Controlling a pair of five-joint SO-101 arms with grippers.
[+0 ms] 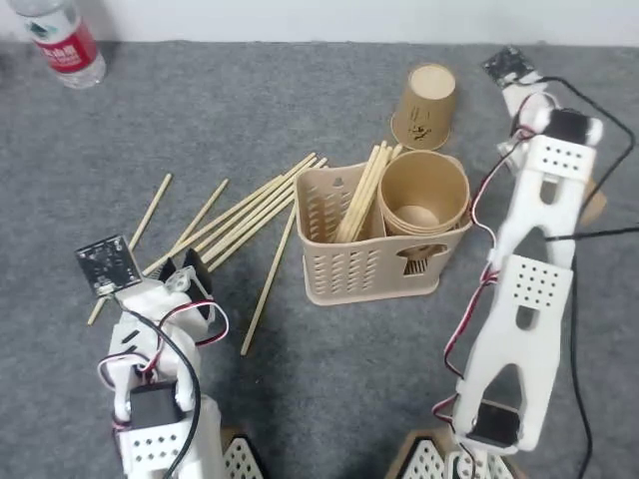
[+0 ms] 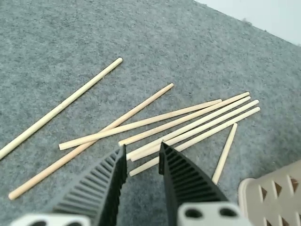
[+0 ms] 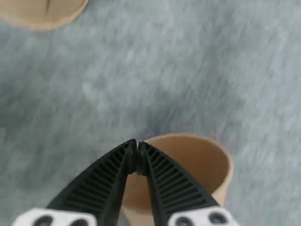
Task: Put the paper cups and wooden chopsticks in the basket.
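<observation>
Left gripper (image 2: pixel 142 147), parted and empty, hangs at the loose chopsticks' (image 2: pixel 141 123) near ends (long axes slanting toward the basket (image 2: pixel 277 197)); right gripper (image 3: pixel 137 151) is shut and empty near a paper cup (image 3: pixel 200 165).

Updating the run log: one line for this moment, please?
left gripper open over loose chopsticks | right gripper shut and empty near cup | basket holds stacked cups, chopsticks | spare cup beyond basket

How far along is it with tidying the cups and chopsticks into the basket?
Partly done. The basket already holds stacked cups and some chopsticks. The right gripper is shut and empty near another cup; the left gripper hangs open over the loose chopsticks. Those, that cup and one upside-down cup remain.
</observation>
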